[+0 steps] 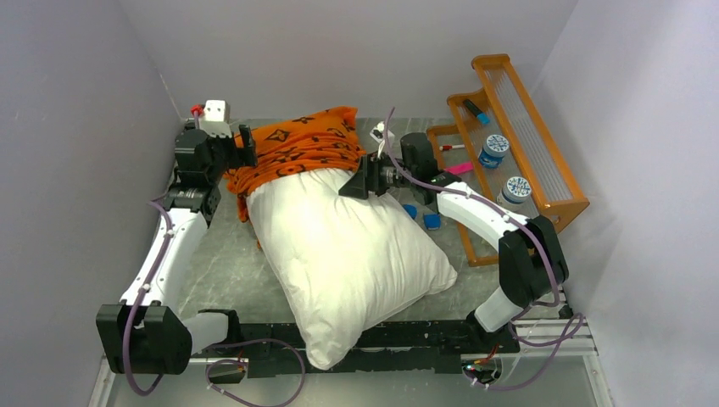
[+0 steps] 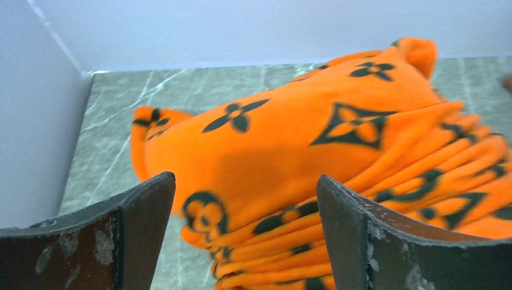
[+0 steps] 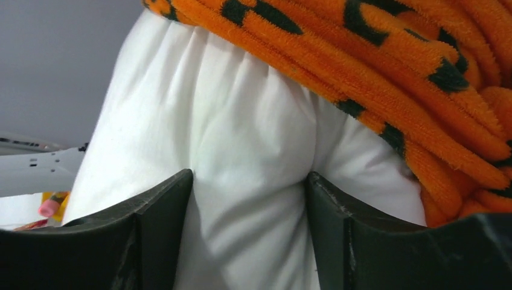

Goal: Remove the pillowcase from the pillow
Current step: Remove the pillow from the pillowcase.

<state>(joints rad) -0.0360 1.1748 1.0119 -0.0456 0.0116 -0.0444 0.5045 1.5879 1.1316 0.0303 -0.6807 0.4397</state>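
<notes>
The big white pillow (image 1: 356, 246) lies slantwise across the table. The orange pillowcase (image 1: 301, 144) with dark brown motifs is bunched up over its far end only. My left gripper (image 1: 246, 146) is at the pillowcase's left side, and its jaws are open. In the left wrist view the gathered pillowcase (image 2: 290, 139) sits just past the left gripper (image 2: 246, 187), with nothing pinched. My right gripper (image 1: 352, 182) presses against the pillow's right side, just below the fabric's edge. In the right wrist view the right gripper (image 3: 249, 181) squeezes a bulge of white pillow (image 3: 241, 133) under the ruffled pillowcase (image 3: 392, 78).
An orange rack (image 1: 526, 127) stands at the right with small bottles and markers on its shelves. Two small blue blocks (image 1: 431, 220) lie on the table beside the right arm. Grey walls close in on the left, back and right.
</notes>
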